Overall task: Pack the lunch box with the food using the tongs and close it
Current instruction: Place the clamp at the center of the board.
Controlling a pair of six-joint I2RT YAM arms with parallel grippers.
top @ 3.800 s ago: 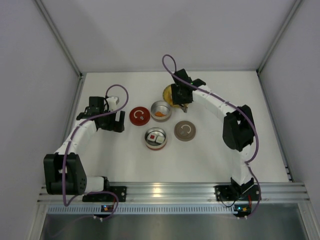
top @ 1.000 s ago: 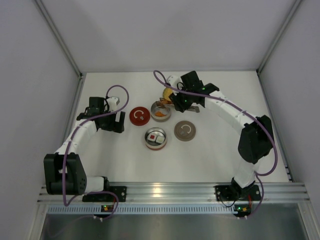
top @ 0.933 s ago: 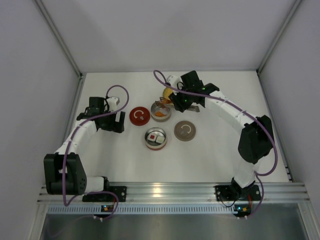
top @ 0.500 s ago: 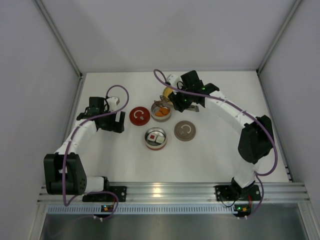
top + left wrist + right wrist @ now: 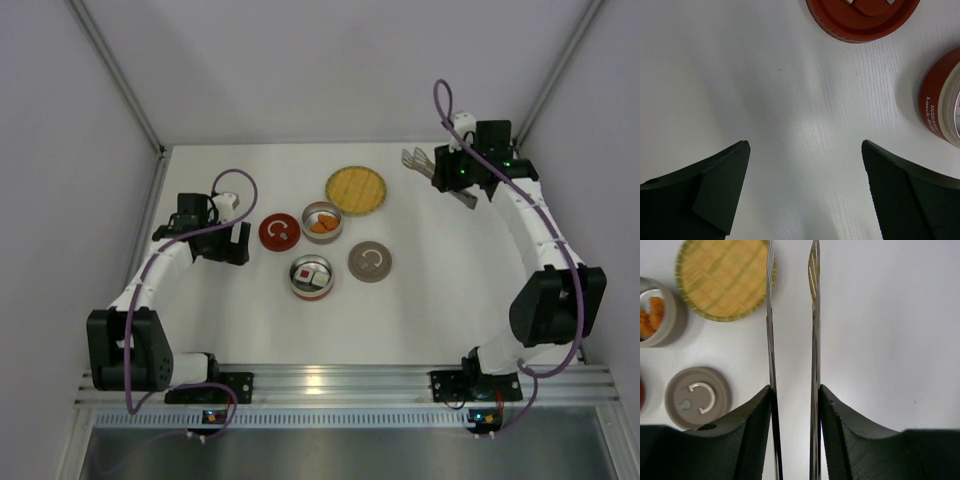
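While the right gripper [image 5: 792, 396] is clamped on the tongs [image 5: 814, 315] at the far right of the worktop [image 5: 430, 300], the left gripper [image 5: 805, 150] stands wide apart near the red lid [image 5: 279, 231]. Orange chunks [image 5: 321, 225] lie in the grey tin [image 5: 338, 213], 2 cubes [image 5: 309, 273] in the red tin [image 5: 311, 296]; both tins are uncovered.

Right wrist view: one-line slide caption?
Right gripper holds the silver tongs, tips apart and empty; woven plate, grey lid and tin of orange food at frame left.
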